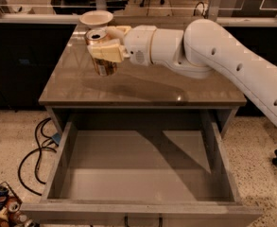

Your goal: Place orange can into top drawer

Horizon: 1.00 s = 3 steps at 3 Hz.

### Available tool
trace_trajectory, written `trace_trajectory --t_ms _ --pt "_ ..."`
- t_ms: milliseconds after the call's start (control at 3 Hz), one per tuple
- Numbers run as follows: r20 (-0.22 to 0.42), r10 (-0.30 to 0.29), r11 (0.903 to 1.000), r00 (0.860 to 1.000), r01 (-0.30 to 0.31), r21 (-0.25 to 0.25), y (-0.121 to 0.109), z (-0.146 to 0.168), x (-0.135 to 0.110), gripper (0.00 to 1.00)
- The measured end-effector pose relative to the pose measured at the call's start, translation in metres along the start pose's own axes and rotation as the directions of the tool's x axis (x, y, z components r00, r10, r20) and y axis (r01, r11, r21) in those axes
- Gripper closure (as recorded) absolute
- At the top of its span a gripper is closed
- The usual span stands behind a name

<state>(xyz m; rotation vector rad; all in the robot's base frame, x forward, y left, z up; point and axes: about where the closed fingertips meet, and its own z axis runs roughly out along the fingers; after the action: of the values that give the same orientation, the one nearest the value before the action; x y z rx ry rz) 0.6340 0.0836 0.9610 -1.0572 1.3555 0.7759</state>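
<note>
The orange can (101, 63), orange-brown with a silver top and pull-tab, is held upright in the air above the left part of the grey countertop (142, 86). My gripper (102, 45) is shut on the orange can, with one cream finger (105, 52) across its front and the other behind it. The white arm reaches in from the right. The top drawer (140, 167) stands pulled fully open below the counter, its grey floor bare, with a dark handle at its front edge.
A white shallow bowl (96, 18) sits at the counter's back left, just behind the can. Black cables (36, 150) lie on the speckled floor at left. A wire basket of mixed clutter (3, 207) sits at bottom left.
</note>
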Motion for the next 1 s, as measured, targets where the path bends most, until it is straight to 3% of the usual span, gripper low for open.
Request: trace_trajectory --t_ms 667,1000 --pt "-0.021 0.012 0.9988 1.0 -0.011 0.048 0.082 -0.047 0.045 1.0" --pt "-0.037 -0.012 0.9957 0.999 0.015 0.091 0.125 -0.066 0.053 1.0"
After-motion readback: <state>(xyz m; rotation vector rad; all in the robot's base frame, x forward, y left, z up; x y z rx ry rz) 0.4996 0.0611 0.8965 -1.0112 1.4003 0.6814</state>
